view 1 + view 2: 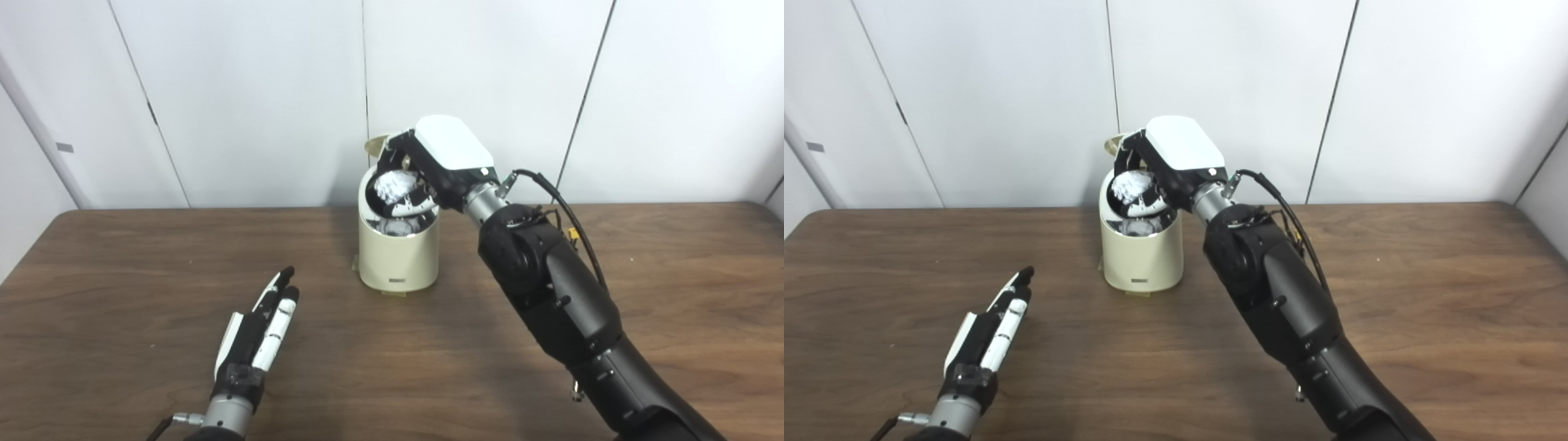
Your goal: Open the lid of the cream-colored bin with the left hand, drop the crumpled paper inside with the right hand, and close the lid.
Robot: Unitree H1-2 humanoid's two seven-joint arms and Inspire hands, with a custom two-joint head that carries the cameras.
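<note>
A dark wooden counter [122,257] stretches across the room before pale wall panels. The robot's black right arm reaches up from the lower right, its right hand [442,160] poised directly over the mouth of the cream-colored bin [398,257], which stands near the counter's middle. The fingers [392,150] curl around a white crumpled paper [395,185] held just at the rim, apparently still gripped. The lid [375,144] stands raised behind the hand, unsupported. The left hand [260,331] hovers low over the counter, well apart from the bin, fingers straight and holding nothing. The risk, as I judge it: the unheld lid could fall onto the hand, or the paper could snag on the rim and tumble outside.
</note>
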